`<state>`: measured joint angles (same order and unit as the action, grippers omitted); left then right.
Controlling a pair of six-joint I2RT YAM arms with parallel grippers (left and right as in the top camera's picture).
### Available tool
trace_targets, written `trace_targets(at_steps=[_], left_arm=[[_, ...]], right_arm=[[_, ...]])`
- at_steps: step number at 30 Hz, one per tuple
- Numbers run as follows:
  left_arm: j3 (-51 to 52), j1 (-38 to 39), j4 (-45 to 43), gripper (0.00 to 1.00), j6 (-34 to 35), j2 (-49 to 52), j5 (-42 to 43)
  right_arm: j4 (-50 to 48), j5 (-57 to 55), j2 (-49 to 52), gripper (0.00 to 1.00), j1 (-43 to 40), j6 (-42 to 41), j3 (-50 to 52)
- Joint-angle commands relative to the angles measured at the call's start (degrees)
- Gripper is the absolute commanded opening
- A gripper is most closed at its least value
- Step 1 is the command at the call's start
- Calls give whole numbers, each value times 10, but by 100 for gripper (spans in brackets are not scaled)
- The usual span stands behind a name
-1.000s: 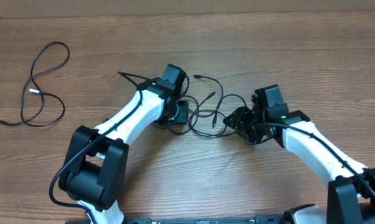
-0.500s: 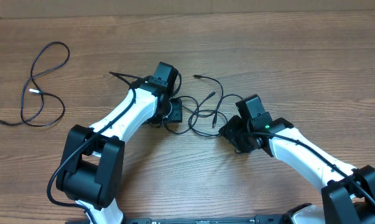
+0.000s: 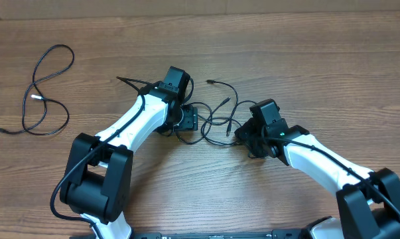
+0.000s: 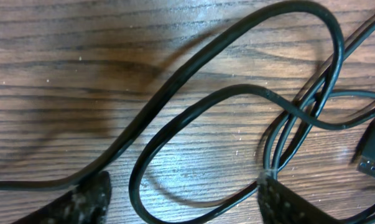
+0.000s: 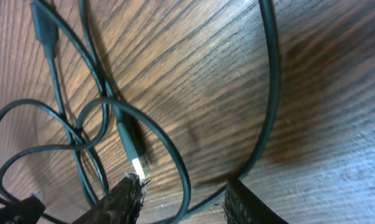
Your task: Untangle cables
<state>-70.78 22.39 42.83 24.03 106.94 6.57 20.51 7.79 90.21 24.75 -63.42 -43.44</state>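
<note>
The cables (image 3: 221,117) lie as a loose black tangle on the wooden table between my two arms. My left gripper (image 3: 190,119) sits at the tangle's left edge. In the left wrist view it (image 4: 187,202) is open wide, and a cable loop (image 4: 193,106) lies flat on the wood between its fingers. My right gripper (image 3: 247,137) is at the tangle's right edge. In the right wrist view it (image 5: 187,202) is open, with one cable strand (image 5: 271,93) curving through the gap. A silver-tipped plug (image 5: 136,163) lies just beyond its left fingertip (image 5: 126,198).
A separate black cable (image 3: 47,93) lies in loose loops at the table's far left. A bend of my left arm's own wire sticks out behind it. A USB plug (image 4: 372,154) lies at the right of the left wrist view.
My left gripper has opened wider and shifted slightly left. My right arm has moved down a little and turned, with its jaws a little narrower.
</note>
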Motion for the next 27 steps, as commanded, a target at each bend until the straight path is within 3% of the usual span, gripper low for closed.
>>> trace_targets(at_steps=[1, 14, 27], left_arm=[[6, -1, -5, 79, 2, -13, -10], [6, -1, -9, 77, 2, -13, -10], [6, -1, -11, 78, 2, -13, -13]], right_arm=[[-10, -11, 4, 42, 0, -15, 5], [-49, 13, 38, 41, 0, -15, 5], [-55, 40, 44, 17, 0, -7, 5]])
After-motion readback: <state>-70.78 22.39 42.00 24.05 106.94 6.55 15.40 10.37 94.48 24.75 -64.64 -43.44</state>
